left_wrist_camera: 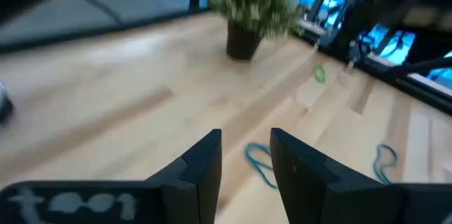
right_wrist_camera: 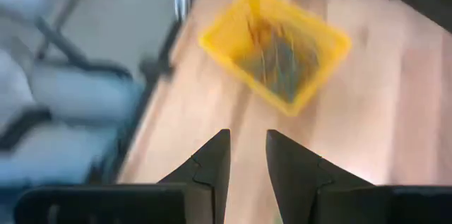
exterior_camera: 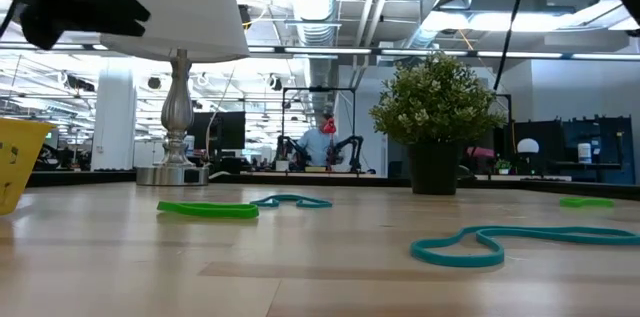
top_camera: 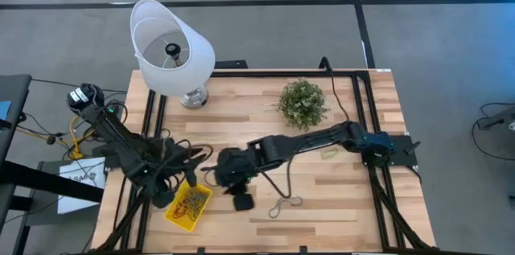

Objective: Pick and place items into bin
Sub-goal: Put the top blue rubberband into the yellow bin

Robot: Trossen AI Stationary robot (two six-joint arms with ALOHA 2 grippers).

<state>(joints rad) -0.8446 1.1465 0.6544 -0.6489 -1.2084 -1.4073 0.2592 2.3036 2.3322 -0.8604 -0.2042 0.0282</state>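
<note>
The yellow bin [top_camera: 187, 205] sits near the table's near-left corner and holds several small loops; in the right wrist view the bin [right_wrist_camera: 279, 47] lies ahead of my fingers. My right gripper [top_camera: 235, 189] [right_wrist_camera: 247, 160] hovers just right of the bin, open by a narrow gap, with nothing visible between the fingers. My left gripper [top_camera: 195, 160] [left_wrist_camera: 246, 160] is above the table behind the bin, open and empty, and points toward the plant. Loose loops lie flat on the wood: a grey one [top_camera: 282, 204], a green one [top_camera: 328, 154], and green [exterior_camera: 207, 210] and teal ones [exterior_camera: 510, 242].
A white lamp [top_camera: 171, 50] stands at the far left and a small potted plant [top_camera: 302, 102] near the far middle. The two arms are close together beside the bin. Bare wood lies to the right of the grey loop. Black frame rails run along the table's left and right sides.
</note>
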